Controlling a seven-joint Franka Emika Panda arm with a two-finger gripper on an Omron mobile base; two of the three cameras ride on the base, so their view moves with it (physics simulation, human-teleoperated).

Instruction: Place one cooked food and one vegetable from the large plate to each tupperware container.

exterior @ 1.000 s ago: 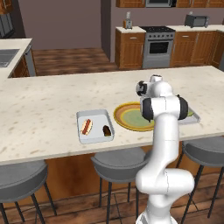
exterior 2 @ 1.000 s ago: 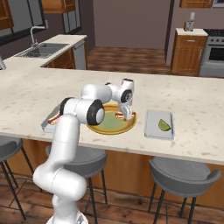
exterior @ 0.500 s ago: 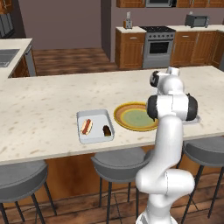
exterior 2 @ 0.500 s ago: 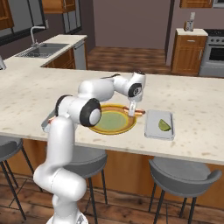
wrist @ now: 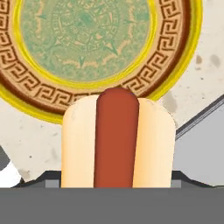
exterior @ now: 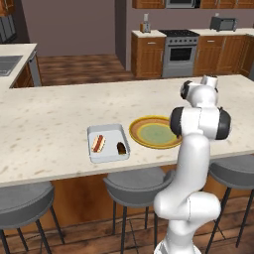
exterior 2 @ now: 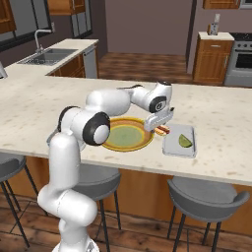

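The large plate (exterior 2: 125,134) (exterior: 155,134) (wrist: 83,39), ochre-rimmed with a pale green centre, lies bare on the counter. My gripper (exterior 2: 160,122) is shut on a hot dog (exterior 2: 163,130) (wrist: 116,140) and holds it over the gap between the plate's right edge and the right tupperware container (exterior 2: 179,149) (wrist: 205,153). That container has a green vegetable piece (exterior 2: 185,141) in it. The left tupperware container (exterior: 106,155) holds another hot dog (exterior: 98,143) and a dark piece (exterior: 120,148). In the hand view the bun hides my fingertips.
Round grey bar stools (exterior 2: 206,197) (exterior: 136,183) stand below the counter's near edge. A sink (exterior 2: 51,55) sits on the far left counter and a stove (exterior: 178,47) stands against the back wall. Pale counter top (exterior 2: 34,113) stretches left of the plate.
My arm has swung right from above the plate toward the right container, carrying the hot dog. The left container and its contents have not moved.
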